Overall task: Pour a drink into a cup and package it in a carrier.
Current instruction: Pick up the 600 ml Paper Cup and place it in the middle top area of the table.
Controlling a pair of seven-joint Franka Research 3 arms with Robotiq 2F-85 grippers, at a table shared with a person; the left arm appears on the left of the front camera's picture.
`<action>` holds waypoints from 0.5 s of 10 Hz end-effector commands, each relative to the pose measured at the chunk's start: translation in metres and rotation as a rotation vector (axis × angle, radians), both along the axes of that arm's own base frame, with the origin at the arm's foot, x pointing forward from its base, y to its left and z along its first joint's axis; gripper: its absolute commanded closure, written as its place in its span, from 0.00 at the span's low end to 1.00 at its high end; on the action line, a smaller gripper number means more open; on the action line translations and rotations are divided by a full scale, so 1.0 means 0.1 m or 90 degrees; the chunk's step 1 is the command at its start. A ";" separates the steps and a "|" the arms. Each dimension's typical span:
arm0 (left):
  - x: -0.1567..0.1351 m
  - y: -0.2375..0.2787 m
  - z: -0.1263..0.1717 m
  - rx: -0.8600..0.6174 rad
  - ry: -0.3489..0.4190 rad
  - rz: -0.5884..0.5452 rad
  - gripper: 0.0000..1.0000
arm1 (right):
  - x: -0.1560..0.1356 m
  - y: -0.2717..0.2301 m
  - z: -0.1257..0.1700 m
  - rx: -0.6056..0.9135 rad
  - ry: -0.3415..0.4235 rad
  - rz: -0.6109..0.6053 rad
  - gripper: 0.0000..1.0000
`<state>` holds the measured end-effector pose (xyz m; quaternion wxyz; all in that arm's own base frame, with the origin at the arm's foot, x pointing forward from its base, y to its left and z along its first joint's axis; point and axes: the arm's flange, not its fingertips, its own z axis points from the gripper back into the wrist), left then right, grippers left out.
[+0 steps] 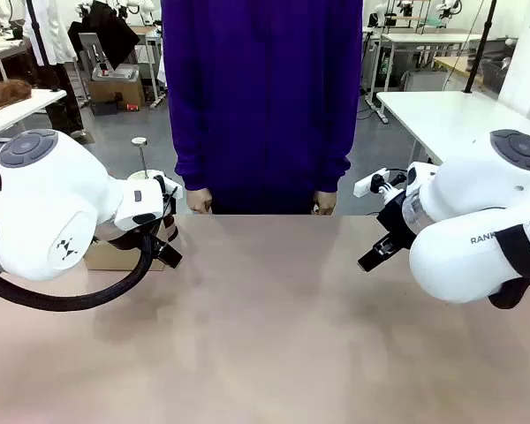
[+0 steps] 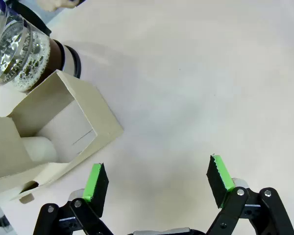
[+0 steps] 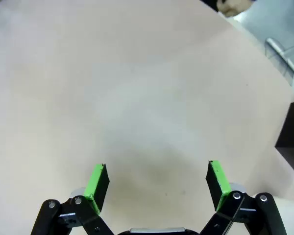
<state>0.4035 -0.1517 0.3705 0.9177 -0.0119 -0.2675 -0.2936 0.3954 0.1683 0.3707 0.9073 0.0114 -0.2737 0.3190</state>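
Observation:
In the left wrist view the clear glass pitcher [image 2: 17, 51] sits at the upper left, with the dark brown drink [image 2: 53, 53] low in it above its dark base band. Right beside it stands the brown cardboard carrier [image 2: 83, 115], its square pocket open towards me. A white rounded form [image 2: 36, 149], likely the cup, shows at that pocket, mostly hidden by cardboard. My left gripper [image 2: 157, 181] hovers open over bare table to the carrier's right. My right gripper [image 3: 157, 183] is open too, above bare tabletop. From the front, the left gripper [image 1: 168, 247] partly covers the carrier [image 1: 110, 256].
A person in a purple top [image 1: 261, 97] stands at the far edge, both hands [image 1: 199, 201] hanging at the sides. A black box [image 3: 291, 139] sits at the table's edge beside my right gripper. The wide middle of the table [image 1: 265, 309] lies between both arms.

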 end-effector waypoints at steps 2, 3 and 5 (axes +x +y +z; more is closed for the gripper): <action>0.00 0.00 0.00 0.000 0.000 0.000 0.00 | 0.00 0.00 0.00 0.000 0.000 0.000 0.00; 0.00 0.00 0.00 0.000 0.000 0.000 0.00 | 0.00 0.00 0.00 0.000 0.000 0.000 0.00; 0.00 0.00 0.00 0.000 0.000 0.000 0.00 | 0.00 0.00 0.00 0.000 0.000 0.000 0.00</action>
